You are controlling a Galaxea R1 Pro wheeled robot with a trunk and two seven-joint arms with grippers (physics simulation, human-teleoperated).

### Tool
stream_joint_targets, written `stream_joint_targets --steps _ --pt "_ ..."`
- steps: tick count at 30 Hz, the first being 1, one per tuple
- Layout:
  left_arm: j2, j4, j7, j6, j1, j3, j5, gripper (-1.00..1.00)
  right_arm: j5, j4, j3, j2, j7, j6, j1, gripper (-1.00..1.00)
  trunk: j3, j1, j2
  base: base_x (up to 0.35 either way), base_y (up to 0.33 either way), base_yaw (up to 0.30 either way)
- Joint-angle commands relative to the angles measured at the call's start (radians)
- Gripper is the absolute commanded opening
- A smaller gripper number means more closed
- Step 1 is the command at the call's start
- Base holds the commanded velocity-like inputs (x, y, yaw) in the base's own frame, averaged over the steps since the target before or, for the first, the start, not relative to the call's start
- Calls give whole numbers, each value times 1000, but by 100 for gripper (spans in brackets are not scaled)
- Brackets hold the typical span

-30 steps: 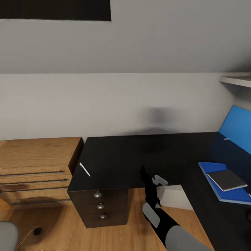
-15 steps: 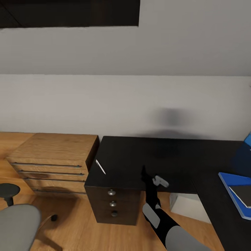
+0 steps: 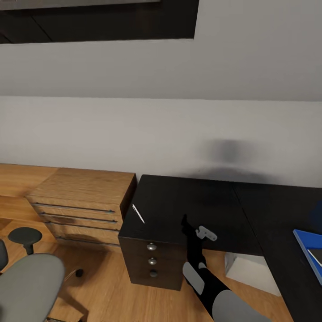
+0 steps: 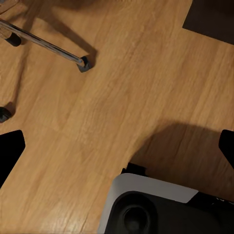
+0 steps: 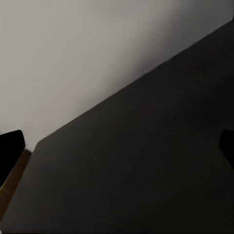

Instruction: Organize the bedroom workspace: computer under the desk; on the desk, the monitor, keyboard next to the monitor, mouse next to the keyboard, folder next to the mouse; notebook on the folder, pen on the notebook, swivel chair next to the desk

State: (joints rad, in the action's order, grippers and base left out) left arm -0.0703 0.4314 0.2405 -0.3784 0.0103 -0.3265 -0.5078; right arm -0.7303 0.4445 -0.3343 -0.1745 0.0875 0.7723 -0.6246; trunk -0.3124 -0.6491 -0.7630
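Right arm (image 3: 210,286): grey and black segments, rising from the near edge of the head view toward the desk. Right gripper (image 3: 190,228): black, over the desk's front edge; its fingertips show as dark tips at opposite edges of the right wrist view with nothing between them, so it is spread and empty.

Left gripper (image 4: 117,146): fingertips likewise far apart at opposite edges of the left wrist view, nothing held, pointing down at the floor.

Floor (image 3: 107,290): warm wood planks, matte, visible grain.

Chair (image 3: 27,281): grey upholstered seat at the near left, rounded black armrest pad beside it; a chrome leg with a black caster (image 4: 84,63) shows in the left wrist view.

Computer (image 3: 250,268): pale boxy case on the floor under the desk, partly hidden by the desktop.

Desk (image 3: 192,210): black, smooth, L-shaped top with a seam where the two wings meet; black drawer unit below its left end, three round metal knobs in a column.

Pen (image 3: 138,213): thin white stick lying flat near the desk's left edge, well apart from the right gripper.

Folder (image 3: 311,255): bright blue, flat, on the desk's right wing, cut by the picture edge; a dark cover lies on it, barely visible.

Cabinet (image 3: 82,201): low, light wood, slim metal handles, just left of the desk, against the wall.

Wall (image 3: 161,129): plain pale grey, faint shadow above the desk; a dark panel (image 3: 98,20) at the top.
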Motion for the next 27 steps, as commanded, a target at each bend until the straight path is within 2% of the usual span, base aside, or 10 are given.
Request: stream_joint_targets --steps 1,8,13,14,15,16,17,19,23,27 --pt "-2 3 8 -2 0 -8 -6 100 11 -1 -6 0 9 3 -1 100 2 4 6 0 0 5" --pt "-1 3 8 -1 0 -8 -6 100 36 2 -4 0 8 -21 -1 100 24 31 55 0 0 2" --pt "0 3 8 0 0 -10 -5 100 102 9 -2 0 37 -229 -8 100 40 50 90 0 0 0" --pt "0 3 8 0 0 -11 -5 100 128 11 -2 0 69 -302 -22 100 43 54 97 0 0 0" --pt "1 3 8 1 0 -12 -4 100 200 17 -2 0 193 -467 -86 100 46 57 104 0 0 0" --pt "1 3 7 1 0 -12 -4 100 230 18 -2 0 238 -524 -112 100 49 61 111 0 0 0" --pt "1 3 7 1 0 -13 -3 100 258 19 -2 0 270 -572 -133 100 52 65 118 0 0 0" --pt "1 3 7 1 0 -13 -3 100 287 19 -3 0 291 -611 -149 100 59 73 132 0 0 0" --pt "4 3 6 2 0 -16 -2 100 484 21 -5 0 364 -788 -183 100 71 88 160 0 0 0" --pt "5 3 6 1 0 -20 -1 100 579 22 -3 0 409 -909 -187 100 84 103 188 0 0 0"
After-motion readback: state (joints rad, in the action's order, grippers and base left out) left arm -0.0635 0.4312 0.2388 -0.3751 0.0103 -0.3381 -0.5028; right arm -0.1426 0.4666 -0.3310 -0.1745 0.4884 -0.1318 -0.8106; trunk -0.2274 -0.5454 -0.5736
